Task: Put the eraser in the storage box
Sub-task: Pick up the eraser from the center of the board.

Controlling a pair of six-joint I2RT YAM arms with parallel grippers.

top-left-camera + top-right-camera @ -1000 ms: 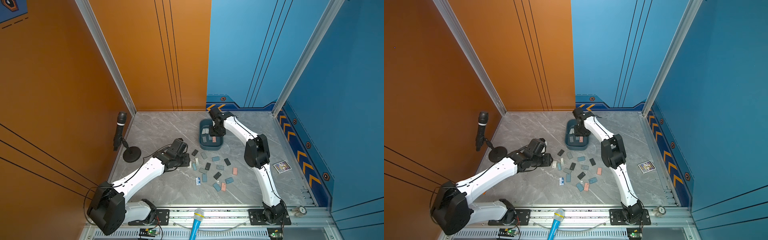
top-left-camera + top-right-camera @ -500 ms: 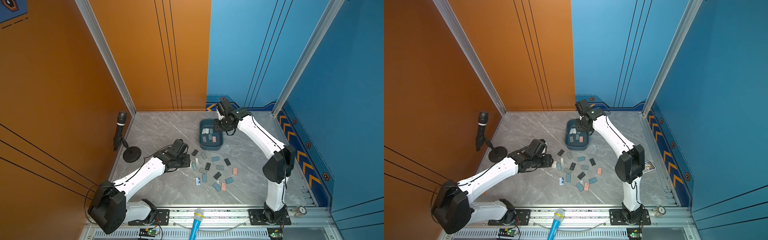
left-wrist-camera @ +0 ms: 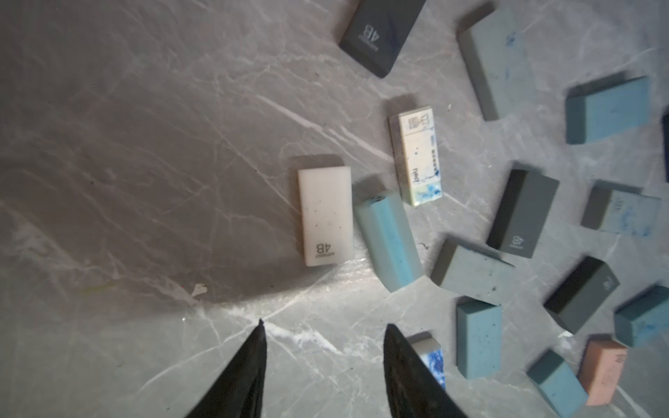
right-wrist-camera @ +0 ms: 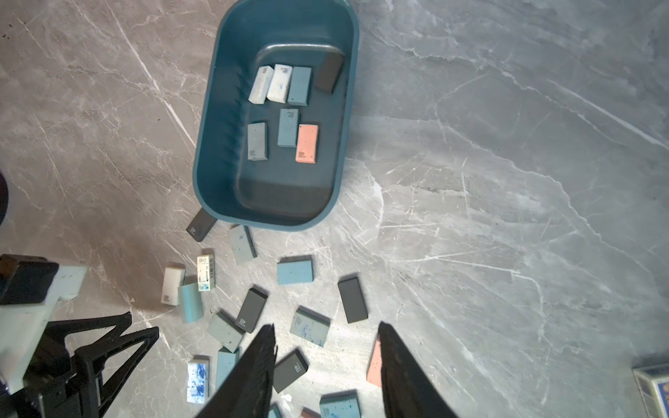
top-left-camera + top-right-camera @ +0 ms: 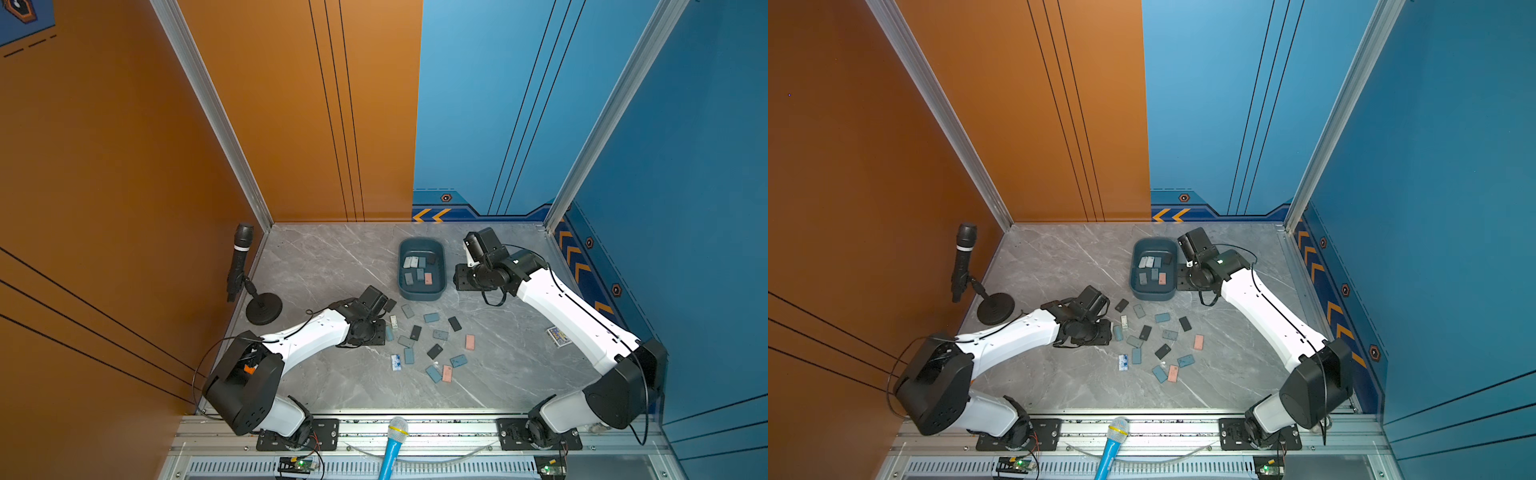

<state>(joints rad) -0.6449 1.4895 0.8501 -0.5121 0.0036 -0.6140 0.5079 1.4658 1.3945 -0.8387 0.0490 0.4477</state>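
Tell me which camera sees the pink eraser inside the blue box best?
The right wrist view: the pink eraser lies large and sharp in the storage box. Both top views show only a tiny pink speck. The left wrist view misses the box.

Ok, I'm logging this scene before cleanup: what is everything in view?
storage box: one, dark teal, back middle of table
erasers in box: seven, white, blue, grey, black, pink, on its floor
loose erasers: over a dozen, same colours, table in front of box
black microphone: one, on round stand, table's left edge
blue microphone: one, yellow band, front rail
printed packet: one, blue-yellow, beside right arm
table: one, grey marble
left tool: black, open, over loose erasers
right tool: black, open, beside box
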